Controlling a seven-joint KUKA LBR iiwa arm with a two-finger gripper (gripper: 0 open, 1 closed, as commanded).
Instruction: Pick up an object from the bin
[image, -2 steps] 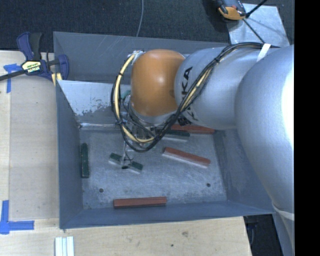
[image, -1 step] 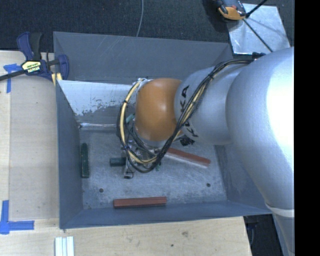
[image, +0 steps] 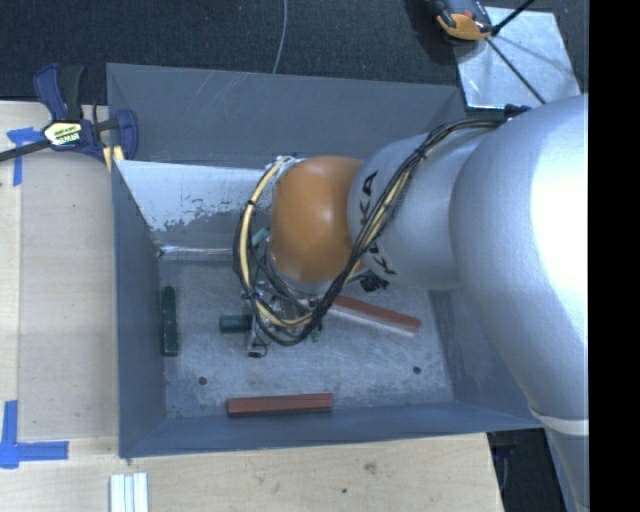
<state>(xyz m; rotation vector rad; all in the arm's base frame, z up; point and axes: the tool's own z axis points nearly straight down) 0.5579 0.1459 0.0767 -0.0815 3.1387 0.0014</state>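
The gripper (image: 258, 335) hangs low at mid-bin (image: 135, 300); whether it is released or clenched cannot be told. One small dark piece (image: 234, 323) lies just beside it. There are two reddish-brown bars, a slanted bar (image: 385, 318) at right and a front bar (image: 280, 404). One dark green bar (image: 168, 320) lies at left.

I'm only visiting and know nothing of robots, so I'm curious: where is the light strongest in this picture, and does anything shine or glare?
Camera view: light strikes the silver robot arm at right hardest, giving a pale glare; the orange cover above the pincer shows a soft sheen; the red-brown bar by the near wall lies evenly lit, no glare.
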